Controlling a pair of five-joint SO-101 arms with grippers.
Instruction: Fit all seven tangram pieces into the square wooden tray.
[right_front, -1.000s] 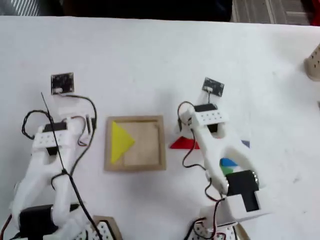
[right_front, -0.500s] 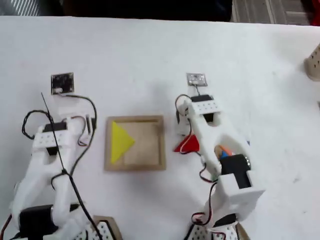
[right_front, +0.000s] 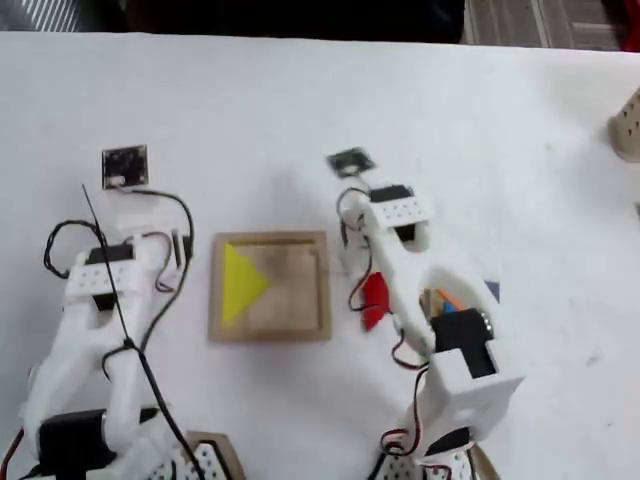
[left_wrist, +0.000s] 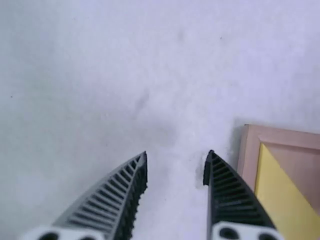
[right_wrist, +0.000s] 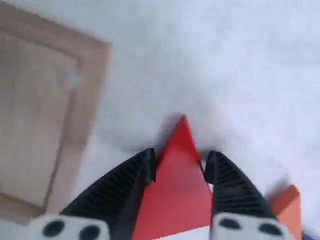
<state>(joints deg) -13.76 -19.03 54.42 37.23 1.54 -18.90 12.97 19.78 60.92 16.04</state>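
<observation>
The square wooden tray (right_front: 322, 290) lies mid-table with a yellow triangle (right_front: 240, 282) in its left half. Right of the tray, my right gripper (right_wrist: 179, 161) is shut on a red triangle (right_wrist: 178, 190), whose tip pokes out past the fingers; from above the red triangle (right_front: 375, 297) shows under the right arm. An orange piece (right_front: 441, 298) and a blue piece (right_front: 490, 290) peek out by that arm. My left gripper (left_wrist: 175, 162) hangs open over bare table just left of the tray (left_wrist: 248, 150), nothing between its fingers.
A wooden pegged object (right_front: 627, 125) stands at the table's far right edge. Wooden mounting boards (right_front: 215, 455) hold the arm bases at the near edge. The far half of the white table is bare.
The right arm has swung left toward the tray, carrying the red triangle with it and turning it from lying wide to standing narrow. The left arm has stayed still.
</observation>
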